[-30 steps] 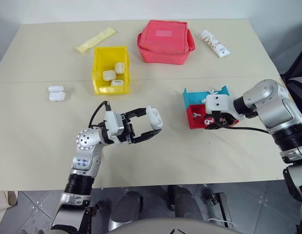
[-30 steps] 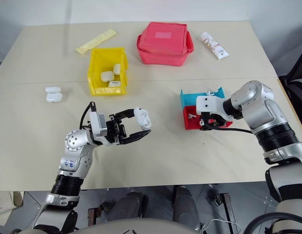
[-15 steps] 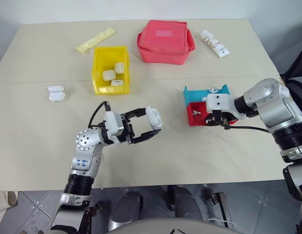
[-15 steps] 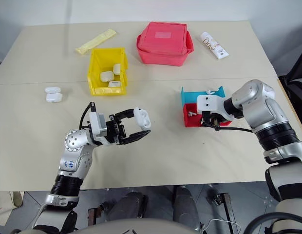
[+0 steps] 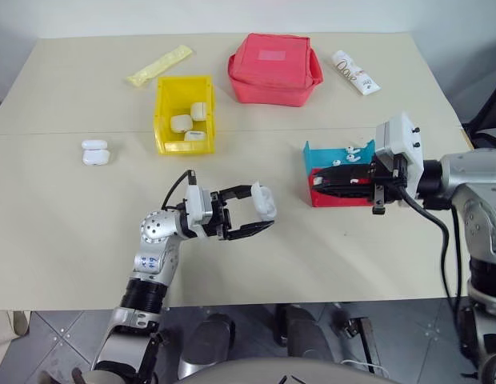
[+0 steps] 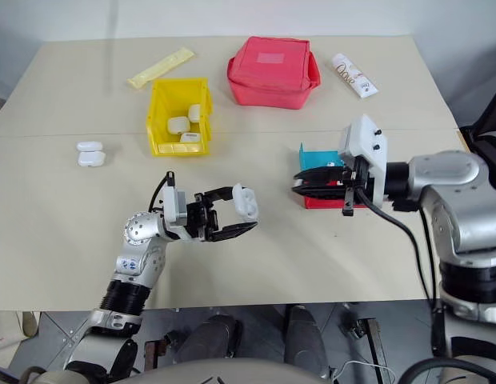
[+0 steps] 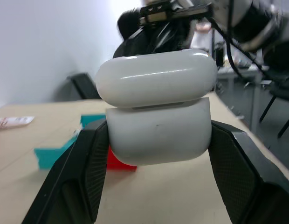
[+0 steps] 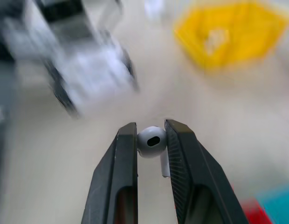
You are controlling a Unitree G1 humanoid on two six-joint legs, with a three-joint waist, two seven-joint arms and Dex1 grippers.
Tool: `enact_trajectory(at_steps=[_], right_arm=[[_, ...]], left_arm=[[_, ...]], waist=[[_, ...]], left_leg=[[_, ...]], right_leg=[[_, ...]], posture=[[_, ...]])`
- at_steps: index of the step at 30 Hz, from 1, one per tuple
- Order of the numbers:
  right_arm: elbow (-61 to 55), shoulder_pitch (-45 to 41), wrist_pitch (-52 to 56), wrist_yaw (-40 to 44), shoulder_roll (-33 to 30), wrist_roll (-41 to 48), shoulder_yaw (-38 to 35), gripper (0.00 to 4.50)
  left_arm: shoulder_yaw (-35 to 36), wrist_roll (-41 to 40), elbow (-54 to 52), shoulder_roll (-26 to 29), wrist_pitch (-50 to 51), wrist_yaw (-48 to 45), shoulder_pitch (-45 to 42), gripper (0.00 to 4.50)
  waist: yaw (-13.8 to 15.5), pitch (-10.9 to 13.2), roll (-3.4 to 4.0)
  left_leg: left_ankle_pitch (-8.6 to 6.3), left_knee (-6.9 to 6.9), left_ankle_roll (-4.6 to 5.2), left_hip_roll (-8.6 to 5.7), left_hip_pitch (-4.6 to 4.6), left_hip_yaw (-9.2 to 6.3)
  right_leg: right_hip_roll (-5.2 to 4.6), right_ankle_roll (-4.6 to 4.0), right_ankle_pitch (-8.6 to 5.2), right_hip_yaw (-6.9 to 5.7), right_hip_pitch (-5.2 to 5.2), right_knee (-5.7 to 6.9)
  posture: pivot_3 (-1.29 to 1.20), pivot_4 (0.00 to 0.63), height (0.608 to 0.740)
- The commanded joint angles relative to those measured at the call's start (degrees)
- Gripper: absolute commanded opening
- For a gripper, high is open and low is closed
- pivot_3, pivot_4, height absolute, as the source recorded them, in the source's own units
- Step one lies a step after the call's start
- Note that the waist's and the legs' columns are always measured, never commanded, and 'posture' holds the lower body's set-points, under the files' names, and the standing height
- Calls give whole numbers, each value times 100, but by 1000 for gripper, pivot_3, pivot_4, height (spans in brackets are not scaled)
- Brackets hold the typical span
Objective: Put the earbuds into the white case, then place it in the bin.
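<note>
My right gripper is closed on one earbud, head pinched between the two fingers, stem hanging below; it points across the table toward my left gripper. That gripper clamps the white case by its lower half and holds it above the table, near the front edge. In the left wrist view the lid is open, folded back; in the head views the empty earbud wells show.

Progress, as I judge it: an earbud is picked, the case is in hand, nothing is seated yet. Left to do: load the earbuds, shut the lid, carry the case to the bin, which stands well back on my left and already holds three cases.

Behind my right gripper sit a blue tray and a red tray; several more earbuds lie in the blue one. My fingers hide most of the red tray's inside. The right wrist view is smeared beyond the fingers, so the case there is only a pale blur.

One spare case, its lid open, lies left of the bin.
</note>
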Motion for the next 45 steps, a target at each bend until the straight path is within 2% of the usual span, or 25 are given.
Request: enact_trajectory(at_steps=[1, 6, 13, 33, 45], right_arm=[[-596, 99, 346, -785, 409, 847, -396, 493], [-749, 227, 340, -1710, 1099, 1325, -265, 493], [-574, 402, -3, -2148, 1257, 1296, 103, 493], [-178, 1173, -1164, -2210, 1256, 1058, 756, 493], [54, 1365, -1489, -1829, 783, 901, 922, 493]], left_arm=[[65, -187, 256, -106, -116, -273, -299, 2817], [24, -266, 602, -285, -44, -674, -706, 2817], [70, -312, 745, -409, -24, -921, -955, 2817], [264, -457, 637, -570, 258, -944, -1134, 2817], [360, -434, 840, -638, 144, -1079, -1299, 2817]], waist=[[-14, 0, 0], [-32, -1, -2], [-36, -2, -2], [-47, -1, -2], [-43, -1, -2]], left_leg=[[0, 0, 1, -2, 0, 0], [0, -3, 2, -1, 0, 1], [2, -3, 4, -4, 0, 0], [2, -5, 5, -3, 1, 1], [2, -5, 5, -3, 1, 1]], right_leg=[[-1, 1, 0, 0, 0, 5], [2, 1, 1, 0, -3, 5], [2, 1, 1, 0, -2, 6], [6, 1, 1, 1, -2, 4], [6, 1, 1, 1, -2, 1]], posture=[[0, 150, 740], [0, 150, 740], [0, 150, 740], [0, 150, 740], [0, 150, 740]])
